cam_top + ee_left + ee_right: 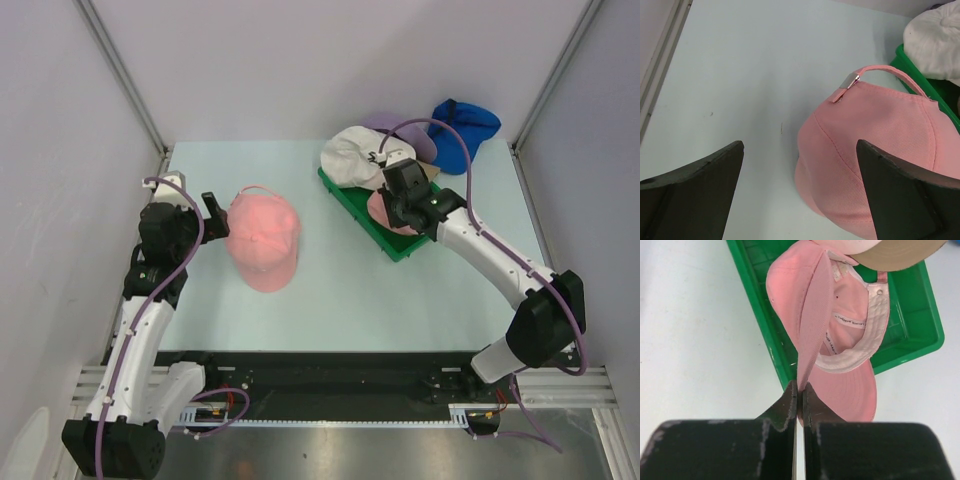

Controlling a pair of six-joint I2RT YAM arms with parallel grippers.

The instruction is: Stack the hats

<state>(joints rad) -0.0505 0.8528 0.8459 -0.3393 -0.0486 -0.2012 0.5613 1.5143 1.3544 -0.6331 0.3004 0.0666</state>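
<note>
A salmon pink hat (264,240) lies crown up on the table at left centre. My left gripper (213,212) is open just left of it; in the left wrist view the pink hat (875,135) sits partly between the spread fingers (700,185), untouched. A paler pink hat (840,325) lies upside down in the green tray (910,305). My right gripper (800,390) is shut on a fold of this hat's crown fabric. From the top view the right gripper (398,205) is over the green tray (352,205). White (352,155), lavender (395,128) and blue (462,128) hats lie behind.
A tan brim (895,252) overlaps the tray's far end, next to the white hat (935,40). The tray lies diagonally at right centre. Enclosure walls and metal posts (125,75) border the table at the back and sides.
</note>
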